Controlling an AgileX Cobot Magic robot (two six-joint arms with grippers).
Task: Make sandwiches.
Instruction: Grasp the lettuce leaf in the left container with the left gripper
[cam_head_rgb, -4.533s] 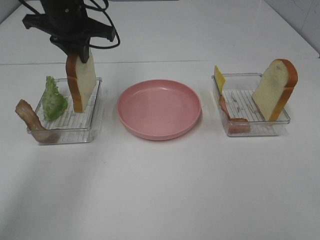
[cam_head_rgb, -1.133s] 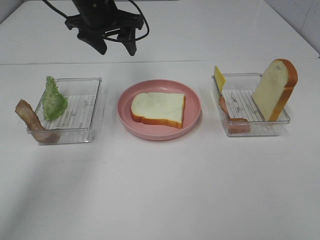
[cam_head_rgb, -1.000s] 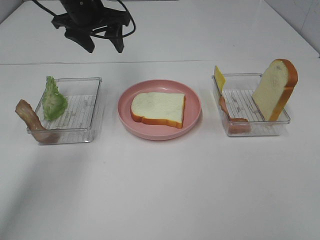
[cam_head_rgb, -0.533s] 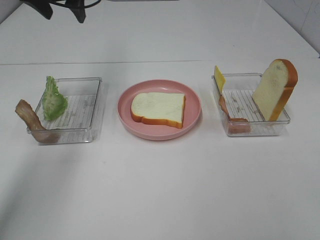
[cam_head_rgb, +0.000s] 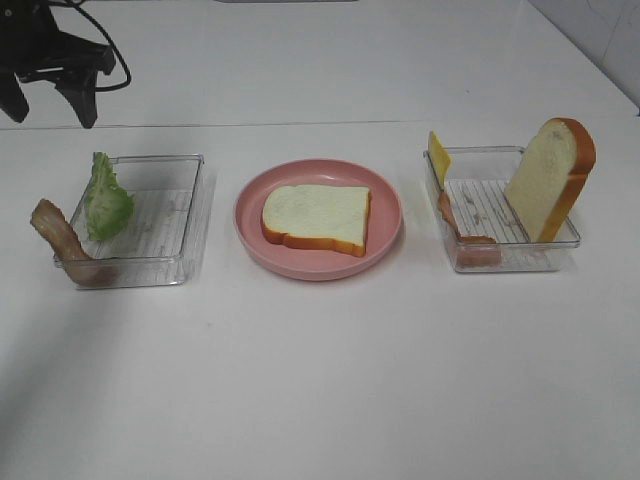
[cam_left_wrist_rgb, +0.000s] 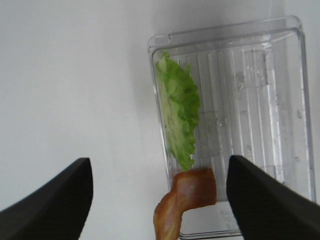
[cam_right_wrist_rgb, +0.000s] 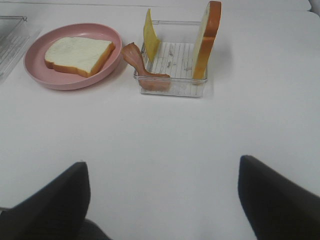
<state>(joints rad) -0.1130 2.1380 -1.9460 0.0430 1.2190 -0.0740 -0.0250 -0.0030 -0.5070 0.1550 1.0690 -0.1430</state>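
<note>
Plainly, we saw the left gripper (cam_head_rgb: 50, 112) and right gripper (cam_right_wrist_rgb: 162, 200) spread, empty. The plate (cam_head_rgb: 318, 270) held bread (cam_head_rgb: 318, 215); the tray (cam_head_rgb: 150, 158) held lettuce (cam_head_rgb: 108, 200), bacon (cam_head_rgb: 60, 240).

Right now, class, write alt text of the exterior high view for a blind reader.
A bread slice lies flat on a pink plate between two clear trays. Left tray: lettuce, bacon; right tray: cheese, second bacon strip, leaning slice. The left gripper hangs open, far left.

Open counter (cam_head_rgb: 320, 380) in front of plate (cam_head_rgb: 245, 225). Left tray (cam_head_rgb: 165, 225): lettuce (cam_head_rgb: 105, 200), bacon (cam_head_rgb: 60, 240) crowding outer side, rest free. Right tray (cam_head_rgb: 490, 152): upright bread slice (cam_head_rgb: 550, 180) and cheese (cam_head_rgb: 438, 155) flanking middle gap.
</note>
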